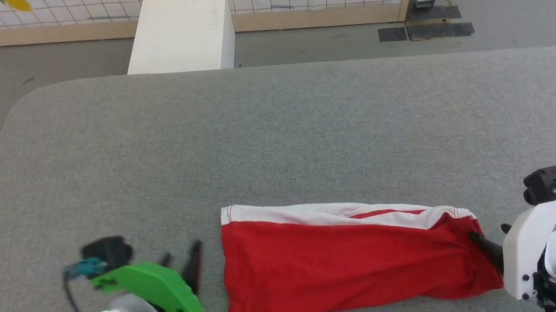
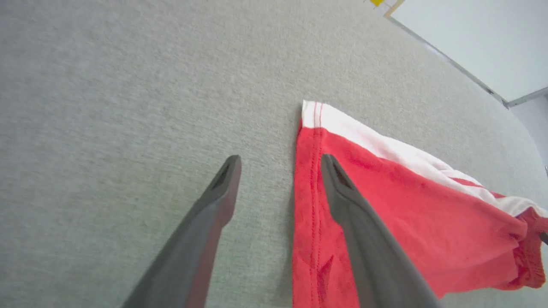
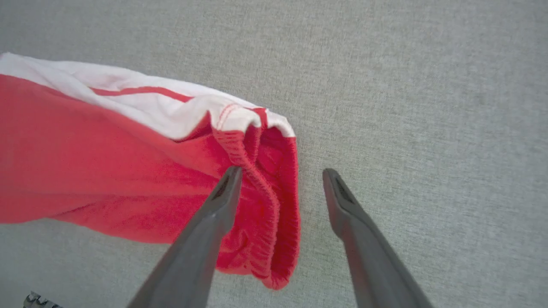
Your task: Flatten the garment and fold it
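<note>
The garment (image 1: 341, 263) lies in a long folded strip near the front of the grey table (image 1: 276, 135), bright red with a white band along its far edge. My left gripper (image 1: 181, 261) stands open just off the strip's left end. In the left wrist view the left gripper (image 2: 280, 159) straddles the stitched hem of the garment (image 2: 411, 192), one finger over red cloth, the other over bare table. My right gripper (image 1: 493, 239) is open at the right end. The right wrist view has the right gripper (image 3: 282, 172) with one finger over the gathered elastic end of the garment (image 3: 107, 171).
A white box (image 1: 182, 31) stands on the floor beyond the table's far edge, before a tiled wall with lemon prints. Dark floor plates (image 1: 425, 29) lie at the back right. The table's rounded left corner (image 1: 20, 110) falls away to the floor.
</note>
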